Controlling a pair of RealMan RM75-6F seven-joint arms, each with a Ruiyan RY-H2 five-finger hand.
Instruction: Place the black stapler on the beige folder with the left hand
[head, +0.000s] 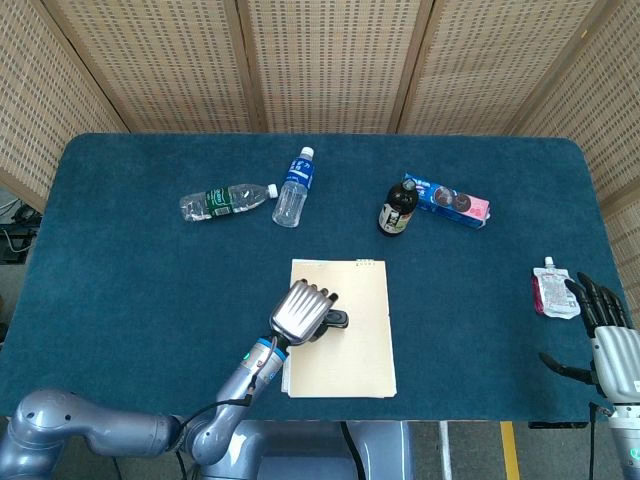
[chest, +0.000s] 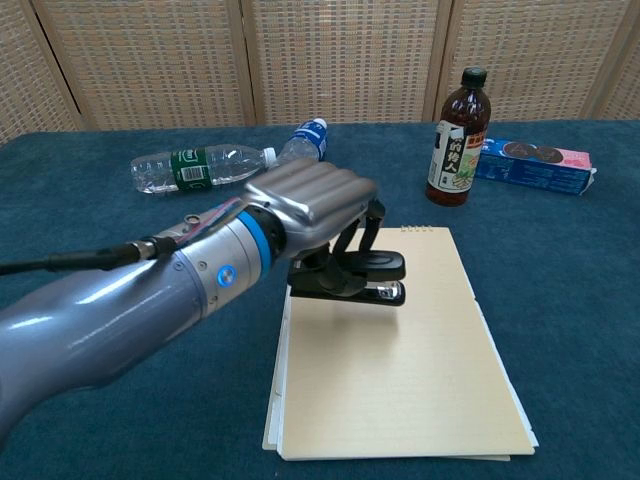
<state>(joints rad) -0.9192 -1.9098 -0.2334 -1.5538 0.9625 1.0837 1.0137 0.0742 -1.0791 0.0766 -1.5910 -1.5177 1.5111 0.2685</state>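
My left hand (head: 303, 310) (chest: 312, 204) grips the black stapler (chest: 350, 278) (head: 333, 320) from above and holds it over the left part of the beige folder (head: 343, 330) (chest: 400, 350). In the chest view the stapler's nose points right; whether its base touches the folder I cannot tell. The folder lies flat at the table's front centre. My right hand (head: 608, 335) hovers at the front right edge with its fingers spread and nothing in it; the chest view does not show it.
Two clear water bottles (head: 224, 199) (head: 294, 188) lie at the back left. A brown drink bottle (head: 397, 206) stands at the back right beside a blue biscuit box (head: 452, 201). A small pink pouch (head: 549, 292) lies just ahead of my right hand.
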